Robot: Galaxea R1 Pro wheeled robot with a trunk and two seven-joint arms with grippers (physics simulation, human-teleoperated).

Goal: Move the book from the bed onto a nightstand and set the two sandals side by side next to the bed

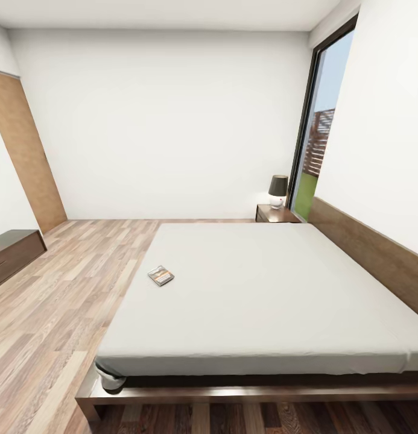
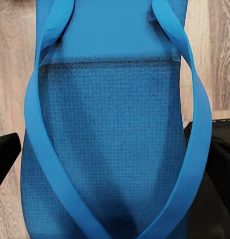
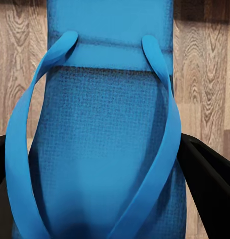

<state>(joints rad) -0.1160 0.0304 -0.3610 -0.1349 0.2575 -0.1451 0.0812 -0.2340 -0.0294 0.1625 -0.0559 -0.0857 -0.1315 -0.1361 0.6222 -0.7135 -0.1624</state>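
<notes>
1. The book [image 1: 161, 275] lies flat on the bed [image 1: 263, 289], near its left edge.
2. The left gripper [image 2: 112, 159] holds 1 blue sandal [image 2: 112, 124] tight.
3. The right gripper [image 3: 102, 164] holds the other sandal [image 3: 107, 129] over the wood floor [image 3: 204, 84].

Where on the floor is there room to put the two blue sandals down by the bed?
The wood floor left of the bed is bare, from the bed frame across to the low dark cabinet. The strip at the bed's foot is wide. The far corner is crowded by the nightstand and lamp.
</notes>
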